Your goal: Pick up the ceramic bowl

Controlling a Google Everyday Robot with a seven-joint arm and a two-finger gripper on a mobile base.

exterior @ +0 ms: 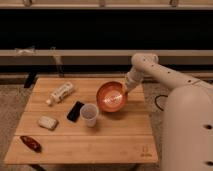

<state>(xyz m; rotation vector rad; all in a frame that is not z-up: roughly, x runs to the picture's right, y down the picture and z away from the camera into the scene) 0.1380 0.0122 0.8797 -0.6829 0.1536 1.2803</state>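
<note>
While the ceramic bowl point(112, 96) is tilting up off the table point(80, 142) beside the white cup point(89, 114), the gripper point(125, 88) is clasping its right rim, arm reaching from the right.

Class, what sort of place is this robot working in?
Probably a lab or test room: a wooden table of assorted props, a dark window wall, and the gripper at the ceramic bowl.

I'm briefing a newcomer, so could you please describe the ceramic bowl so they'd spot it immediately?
On the wooden table, look at the right half near the back edge. The ceramic bowl sits tilted there, with the pincer at its right rim. It is glossy orange-red, round and shallow, wider than the white cup beside it.
</note>
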